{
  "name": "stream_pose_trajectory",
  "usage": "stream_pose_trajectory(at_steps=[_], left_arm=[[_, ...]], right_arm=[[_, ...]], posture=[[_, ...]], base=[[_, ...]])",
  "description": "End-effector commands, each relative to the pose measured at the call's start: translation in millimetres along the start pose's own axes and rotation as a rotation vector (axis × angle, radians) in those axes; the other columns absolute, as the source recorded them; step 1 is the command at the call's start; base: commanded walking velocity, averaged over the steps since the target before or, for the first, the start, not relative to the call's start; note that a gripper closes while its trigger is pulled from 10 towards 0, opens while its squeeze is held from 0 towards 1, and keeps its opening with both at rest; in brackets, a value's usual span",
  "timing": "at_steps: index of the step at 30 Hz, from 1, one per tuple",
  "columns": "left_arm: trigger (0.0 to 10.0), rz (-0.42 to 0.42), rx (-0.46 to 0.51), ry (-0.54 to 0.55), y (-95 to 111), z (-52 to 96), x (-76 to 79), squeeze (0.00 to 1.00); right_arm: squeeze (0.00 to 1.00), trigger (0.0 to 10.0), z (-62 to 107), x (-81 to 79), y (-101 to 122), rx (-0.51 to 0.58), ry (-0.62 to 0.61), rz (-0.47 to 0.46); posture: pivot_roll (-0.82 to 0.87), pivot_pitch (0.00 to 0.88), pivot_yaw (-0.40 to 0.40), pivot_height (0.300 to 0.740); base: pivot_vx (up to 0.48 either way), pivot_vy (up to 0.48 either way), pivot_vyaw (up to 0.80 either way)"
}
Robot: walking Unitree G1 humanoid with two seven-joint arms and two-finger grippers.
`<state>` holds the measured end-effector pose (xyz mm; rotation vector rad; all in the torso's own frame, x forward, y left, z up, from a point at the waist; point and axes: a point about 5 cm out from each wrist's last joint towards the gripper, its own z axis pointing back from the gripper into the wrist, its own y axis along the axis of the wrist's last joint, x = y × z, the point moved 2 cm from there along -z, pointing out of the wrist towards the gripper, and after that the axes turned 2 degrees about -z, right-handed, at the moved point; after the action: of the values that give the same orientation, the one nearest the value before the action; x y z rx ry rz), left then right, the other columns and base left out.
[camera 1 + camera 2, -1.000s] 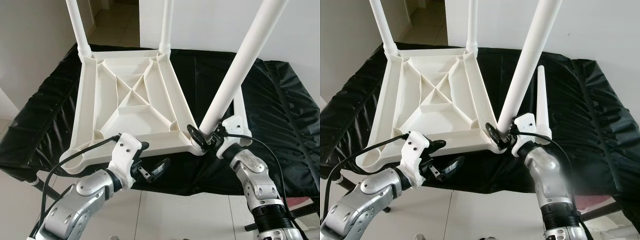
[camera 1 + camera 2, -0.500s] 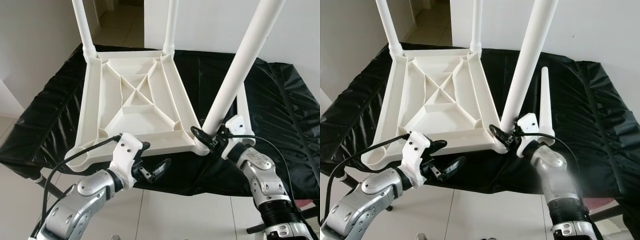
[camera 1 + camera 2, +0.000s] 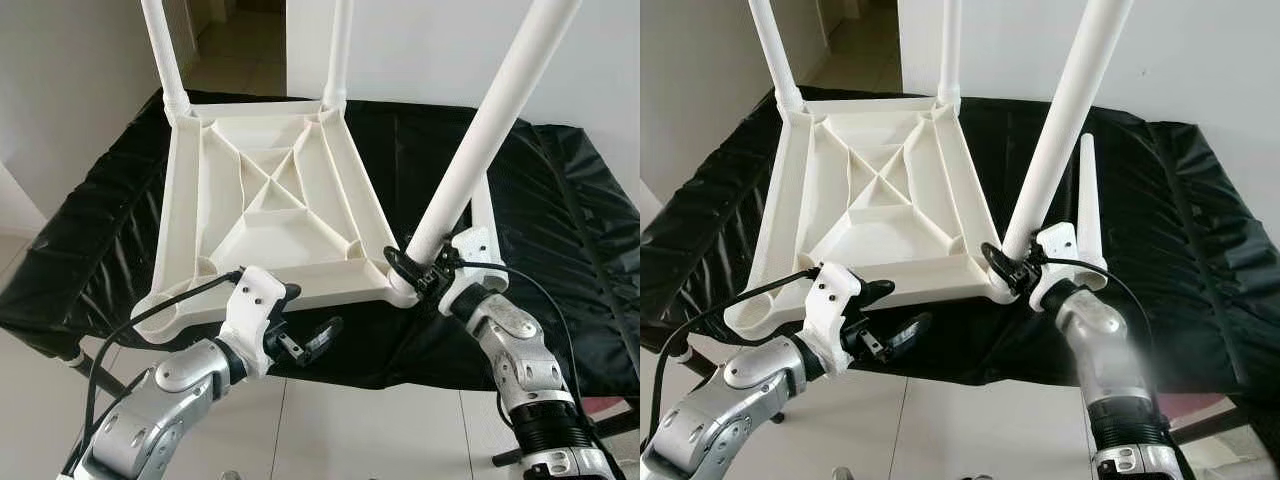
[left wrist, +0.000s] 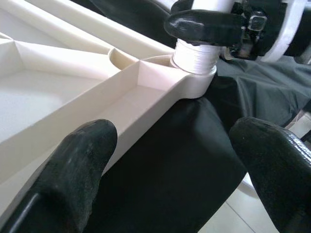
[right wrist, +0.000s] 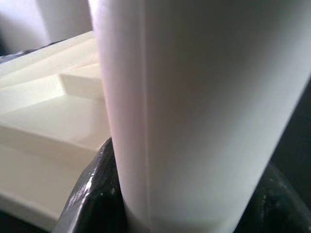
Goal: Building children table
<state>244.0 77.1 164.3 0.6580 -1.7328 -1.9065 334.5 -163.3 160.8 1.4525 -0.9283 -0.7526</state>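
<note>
The white plastic children's tabletop [image 3: 255,215] lies upside down on a black cloth, with two legs [image 3: 165,60] standing in its far corners. My right gripper [image 3: 420,272] is shut on a third white leg [image 3: 480,140] close to its base, which sits tilted in the near right corner socket [image 4: 197,80]. A fourth leg [image 3: 1083,205] lies loose on the cloth behind my right wrist. My left gripper [image 3: 305,340] hangs open just in front of the tabletop's near edge, holding nothing. The near left corner socket [image 3: 160,320] has no leg in it.
The black cloth [image 3: 560,200] covers a low stand and drapes over its edges. White tiled floor [image 3: 330,430] lies in front of it. A white wall [image 3: 420,50] rises behind, and an open doorway [image 3: 235,30] is at the back left.
The view has shifted a little. The leg in my right gripper still leans at about the same angle in the near right socket. My left gripper has stayed where it was.
</note>
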Motion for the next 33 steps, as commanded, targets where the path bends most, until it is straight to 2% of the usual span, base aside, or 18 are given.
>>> stream_pose_trajectory(at_steps=[1, 4, 5, 9, 10, 14, 17, 20, 23, 26, 27, 30, 31, 33], left_arm=[[10.0, 0.003, -0.016, -0.039, -2, 0.0, 4.5, 0.0], [10.0, 0.002, -0.018, -0.038, -3, 0.3, 4.6, 0.0], [10.0, 0.003, -0.017, -0.039, -3, 0.6, 4.7, 0.0], [10.0, 0.004, -0.016, -0.038, -3, 0.7, 4.6, 0.0], [10.0, 0.004, -0.015, -0.038, -3, 0.1, 5.5, 0.0], [10.0, 0.006, -0.014, -0.038, -3, 0.3, 6.3, 0.0], [10.0, 0.004, -0.015, -0.037, -3, 0.4, 6.2, 0.0], [10.0, 0.006, -0.014, -0.032, -3, 0.7, 6.0, 0.0], [10.0, 0.004, -0.013, -0.032, -3, 0.6, 5.9, 0.0], [10.0, 0.003, -0.012, -0.033, -3, 0.7, 6.0, 0.0], [10.0, 0.0, -0.014, -0.035, -3, 0.5, 5.6, 0.0], [10.0, -0.003, -0.016, -0.035, -3, 0.4, 5.3, 0.0], [10.0, -0.004, -0.013, -0.036, -2, 0.5, 5.2, 0.0], [10.0, -0.003, -0.013, -0.034, -2, 0.6, 4.9, 0.0]], right_arm=[[0.0, 10.0, 2.7, 0.2, -12, -0.061, -0.073, -0.025], [0.0, 10.0, 0.9, -4.5, -11, -0.064, -0.121, -0.041], [0.0, 10.0, 0.3, -7.8, -12, -0.075, -0.204, -0.065], [0.0, 10.0, 0.7, -10.4, -13, -0.089, -0.286, -0.081], [0.0, 10.0, 2.7, -17.2, -15, -0.089, -0.416, -0.121], [0.0, 10.0, 4.4, -28.4, -15, -0.08, -0.528, -0.158], [0.0, 10.0, 4.0, -33.2, -14, -0.077, -0.557, -0.174], [0.0, 10.0, 1.5, -50.7, -13, -0.084, -0.587, -0.215], [0.0, 10.0, -0.3, -57.6, -12, -0.084, -0.566, -0.233], [0.0, 10.0, -0.1, -57.6, -9, -0.072, -0.553, -0.228], [0.22, 10.0, -0.6, -57.1, -7, -0.058, -0.552, -0.238], [0.22, 10.0, -0.9, -56.8, -5, -0.049, -0.553, -0.246], [1.0, 10.0, -1.4, -56.8, -1, -0.027, -0.533, -0.239], [1.0, 10.0, -1.4, -55.7, 2, -0.013, -0.513, -0.238]], posture=[[0.02, 0.123, 0.002, 0.74], [0.02, 0.122, 0.002, 0.74], [0.02, 0.121, 0.0, 0.74], [0.02, 0.121, -0.001, 0.74], [0.02, 0.12, -0.004, 0.74], [0.03, 0.118, -0.011, 0.74], [0.03, 0.118, -0.011, 0.74], [0.04, 0.106, -0.014, 0.74], [0.04, 0.106, -0.014, 0.74], [0.04, 0.106, -0.013, 0.74], [0.04, 0.096, -0.013, 0.74], [0.04, 0.096, -0.013, 0.74], [0.03, 0.105, -0.013, 0.74], [0.04, 0.106, -0.014, 0.74]], base=[[0.0, 0.0, 0.0], [0.0, 0.0, 0.0], [0.0, 0.0, 0.0], [0.0, 0.0, 0.0], [0.0, 0.0, 0.0], [0.0, 0.0, 0.0], [0.0, 0.0, 0.0], [0.0, 0.0, 0.0], [0.0, 0.0, 0.0], [0.0, 0.0, 0.0], [0.0, 0.0, 0.0], [0.0, 0.0, 0.0], [0.0, 0.0, 0.0], [0.0, 0.0, 0.0]])
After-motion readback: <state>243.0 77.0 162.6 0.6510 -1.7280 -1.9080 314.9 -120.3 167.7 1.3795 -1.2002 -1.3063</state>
